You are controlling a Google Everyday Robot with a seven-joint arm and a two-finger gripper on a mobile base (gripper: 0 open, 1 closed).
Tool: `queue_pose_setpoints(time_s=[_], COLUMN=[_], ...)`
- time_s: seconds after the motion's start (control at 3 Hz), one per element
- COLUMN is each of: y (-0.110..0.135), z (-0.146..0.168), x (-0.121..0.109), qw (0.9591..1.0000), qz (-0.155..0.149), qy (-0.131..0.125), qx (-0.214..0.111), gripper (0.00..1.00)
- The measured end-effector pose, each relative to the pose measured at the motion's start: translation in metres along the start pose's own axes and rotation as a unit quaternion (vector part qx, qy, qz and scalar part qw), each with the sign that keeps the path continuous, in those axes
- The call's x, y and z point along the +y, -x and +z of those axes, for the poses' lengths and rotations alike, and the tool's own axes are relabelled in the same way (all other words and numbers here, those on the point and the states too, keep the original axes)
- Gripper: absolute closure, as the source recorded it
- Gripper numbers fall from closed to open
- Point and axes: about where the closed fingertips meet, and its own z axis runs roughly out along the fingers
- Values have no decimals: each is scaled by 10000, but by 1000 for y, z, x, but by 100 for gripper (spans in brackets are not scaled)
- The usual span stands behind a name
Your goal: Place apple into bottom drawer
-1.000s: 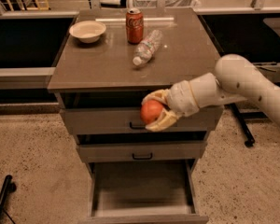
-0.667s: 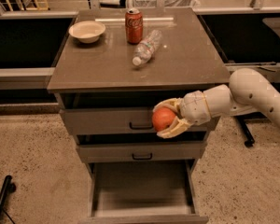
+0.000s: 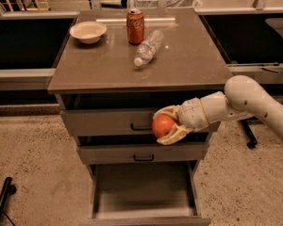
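Observation:
The red-orange apple (image 3: 162, 125) sits between the two pale fingers of my gripper (image 3: 168, 125), which is shut on it. The white arm reaches in from the right. The gripper holds the apple in front of the top drawer's face, just right of its black handle and above the middle drawer. The bottom drawer (image 3: 144, 192) is pulled open below, its flat grey floor bare, directly under and slightly left of the apple.
On the cabinet top (image 3: 193, 60) stand a white bowl (image 3: 88, 31), a red soda can (image 3: 135, 26) and a clear plastic bottle (image 3: 148, 47) lying on its side. A black stand (image 3: 2, 201) lies on the floor at lower left.
The gripper with the apple has moved a little to the right and downward in front of the drawers. The arm has lowered with it.

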Motion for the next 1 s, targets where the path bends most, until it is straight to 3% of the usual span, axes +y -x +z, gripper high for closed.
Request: queue_pose_setpoints(time_s=[0.33,0.67,1.0], y=[-65,-141,-141], z=[22,58,58], x=[27,76,76], qw=[9987,9960,9960], qz=[320,685,685], qy=[-130,-78,-78], qx=[364,571,571], gripper=[100,100,100])
